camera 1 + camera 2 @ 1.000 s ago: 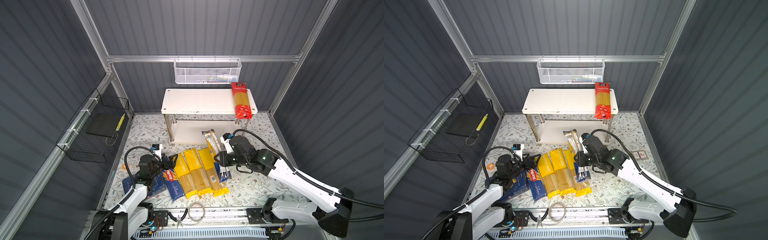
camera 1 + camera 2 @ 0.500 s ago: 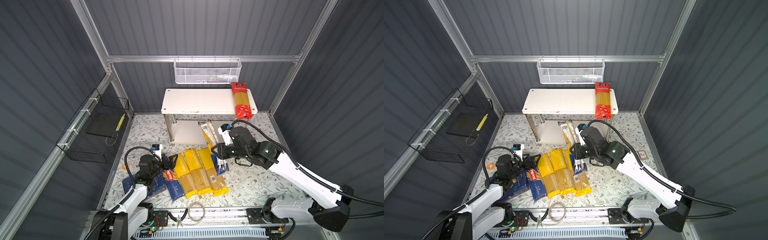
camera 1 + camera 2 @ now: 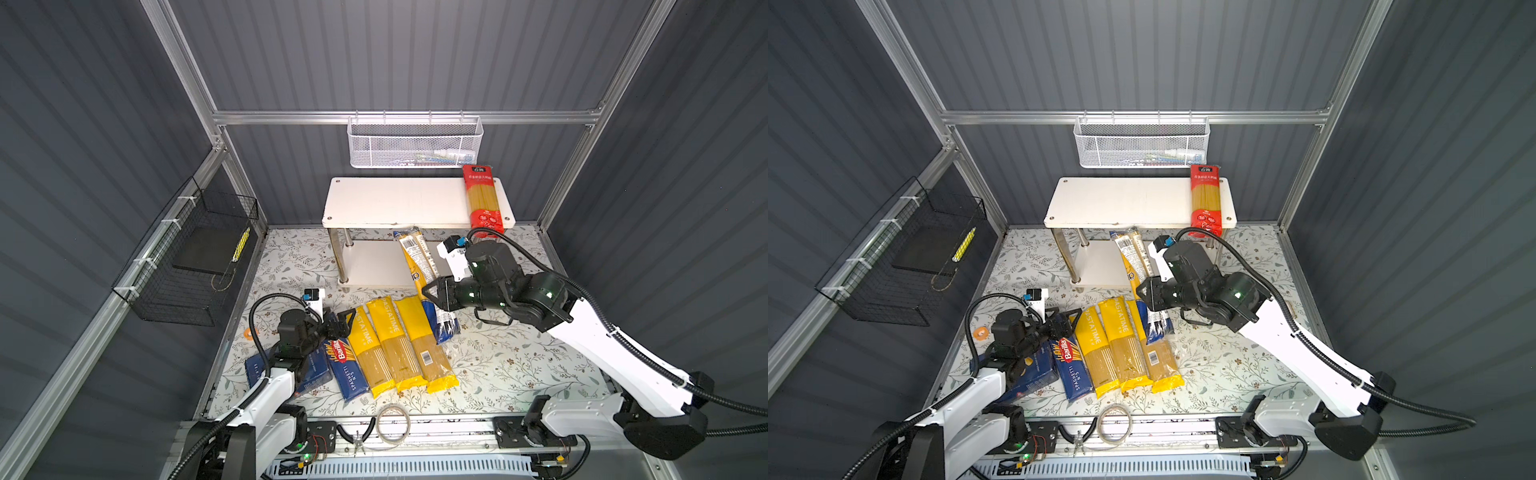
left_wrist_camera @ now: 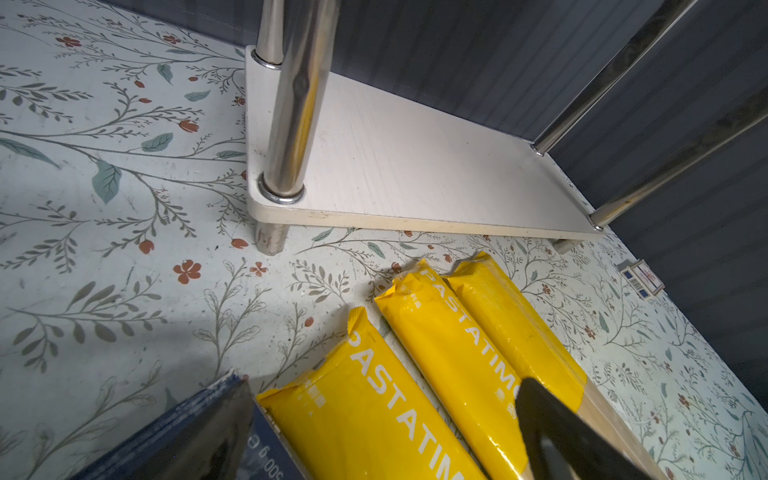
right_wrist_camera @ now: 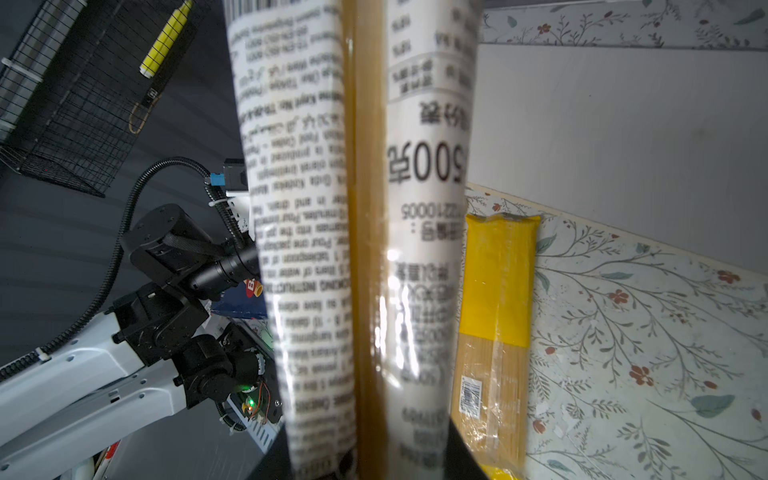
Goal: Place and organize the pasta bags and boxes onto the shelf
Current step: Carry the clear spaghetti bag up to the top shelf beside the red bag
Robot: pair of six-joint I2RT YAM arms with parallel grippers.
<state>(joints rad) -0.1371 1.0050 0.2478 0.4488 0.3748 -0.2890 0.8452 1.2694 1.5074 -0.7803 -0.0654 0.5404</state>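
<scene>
In both top views my right gripper (image 3: 430, 293) (image 3: 1144, 295) is shut on the clear bag with the dark-blue end (image 3: 415, 257) (image 3: 1133, 257). The bag is tilted, its labelled end over the lower board of the white shelf (image 3: 399, 201). In the right wrist view the bag (image 5: 357, 208) fills the space between the jaws of that gripper (image 5: 365, 465). A red bag (image 3: 482, 199) lies on the top board's right end. Three yellow bags (image 3: 392, 340) (image 4: 415, 415) lie side by side on the floor, next to the narrow spaghetti box (image 3: 347, 365) and the wide box (image 3: 286, 374). My left gripper (image 3: 343, 322) (image 4: 380, 399) hovers open over them.
A white mesh basket (image 3: 415, 143) hangs on the back wall above the shelf. A black wire basket (image 3: 187, 257) hangs on the left wall. A wire coil (image 3: 392, 424) and pliers (image 3: 357, 436) lie at the front edge. A small card (image 4: 642, 278) lies right of the shelf.
My right gripper has carried the clear bag up, back and a little left, so its labelled end now reaches the shelf's lower board. The left arm has not moved.
</scene>
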